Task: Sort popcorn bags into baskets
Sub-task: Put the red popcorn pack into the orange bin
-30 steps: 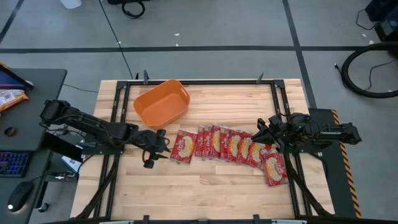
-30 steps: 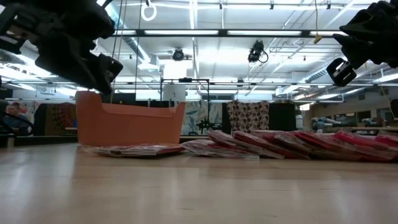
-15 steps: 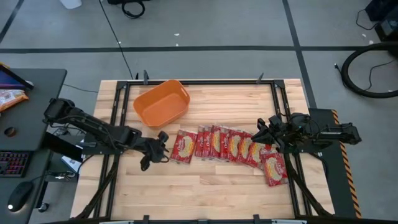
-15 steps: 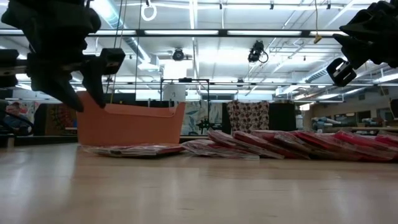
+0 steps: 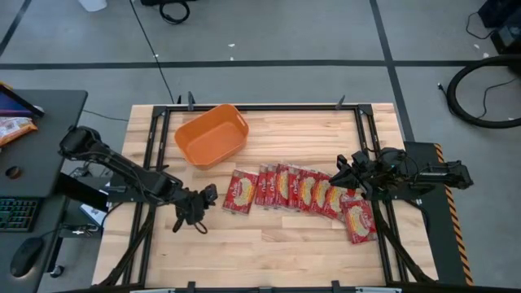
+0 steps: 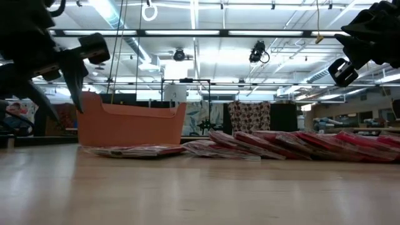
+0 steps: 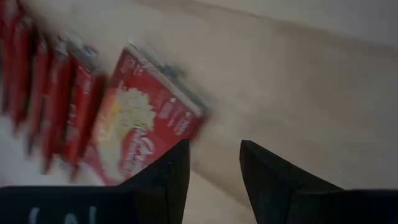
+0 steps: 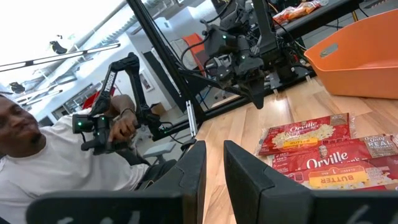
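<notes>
The wooden desk (image 5: 269, 244) carries everything, framed by a dark metal rail. Toward its far left part sits the orange basket (image 5: 212, 134), a rounded-corner plastic tub with a rolled rim, turned at a slant so its long axis runs diagonally to the desk's edges; in the low view it stands upright behind the packets (image 6: 131, 122).

Across the middle lies the row of popcorn bags (image 5: 297, 189), glossy red flat packets with a cream-yellow popcorn picture in the middle of each. They overlap like fallen dominoes, each leaning on its neighbour, and the row's long axis runs left to right, dipping slightly toward the right end. Each packet's own long side points roughly across the row. The leftmost bag (image 5: 240, 191) lies flat and fully showing; the left wrist view shows its printed face (image 7: 143, 124). The rightmost bag (image 5: 359, 221) overlaps its neighbour, nearer the front edge, tilted.

The left claw (image 5: 198, 213) hangs just beside the left end of the row, fingers parted and holding nothing. The right claw (image 5: 343, 177) waits over the right end of the row, fingers also apart and empty.

A person in a white shirt (image 8: 56, 168) sits beside the desk.
</notes>
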